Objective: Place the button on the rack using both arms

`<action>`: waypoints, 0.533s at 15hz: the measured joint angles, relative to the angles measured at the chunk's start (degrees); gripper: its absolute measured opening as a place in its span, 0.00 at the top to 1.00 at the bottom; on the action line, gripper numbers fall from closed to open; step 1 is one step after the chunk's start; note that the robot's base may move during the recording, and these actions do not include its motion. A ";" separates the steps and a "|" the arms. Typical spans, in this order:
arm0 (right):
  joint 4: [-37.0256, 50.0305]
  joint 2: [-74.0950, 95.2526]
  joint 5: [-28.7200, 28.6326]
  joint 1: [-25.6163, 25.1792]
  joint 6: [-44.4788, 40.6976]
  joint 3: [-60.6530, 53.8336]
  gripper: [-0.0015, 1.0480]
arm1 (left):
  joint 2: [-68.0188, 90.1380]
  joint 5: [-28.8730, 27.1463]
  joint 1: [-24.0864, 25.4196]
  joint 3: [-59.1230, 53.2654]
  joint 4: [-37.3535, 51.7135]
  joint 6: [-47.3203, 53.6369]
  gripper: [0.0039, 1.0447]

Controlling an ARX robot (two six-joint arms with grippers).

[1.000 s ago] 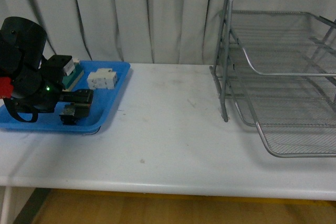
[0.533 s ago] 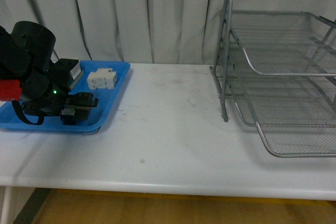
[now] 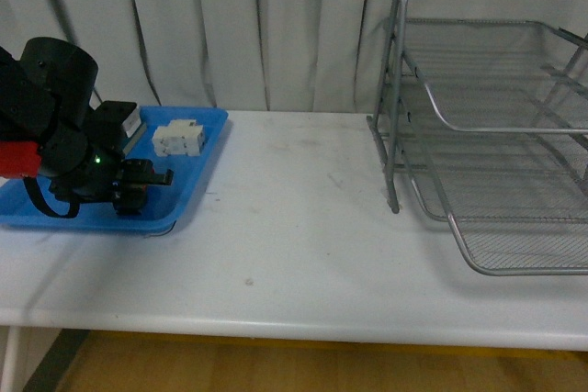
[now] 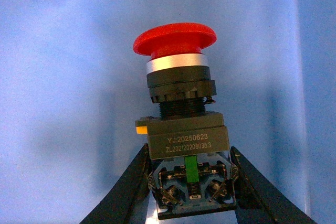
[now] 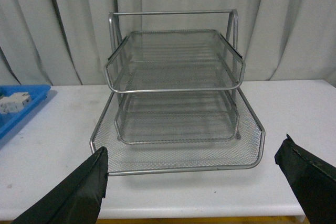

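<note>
My left gripper was closed on the button. Its two black fingers pressed against opposite sides of the blue-grey lower block, just under the black body with the printed label. The red mushroom cap pointed away from my wrist, with the silver ring and black collar below it. Behind the button there was only the floor of the blue tray. I could not tell whether the button rested on that floor or hung just above it.

From the front view, my left arm sat low over the near part of the tray, at the left end of the tabletop. The white block lay in the tray's far part, apart from my gripper.

My right gripper stood wide open and held nothing, its fingers spread well apart. It faced the rack, which stood on the right side of the tabletop, well apart from the tray.
</note>
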 joint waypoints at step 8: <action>0.02 0.00 0.00 0.00 0.00 0.00 0.06 | -55.41 4.28 3.78 -46.82 12.85 0.48 0.65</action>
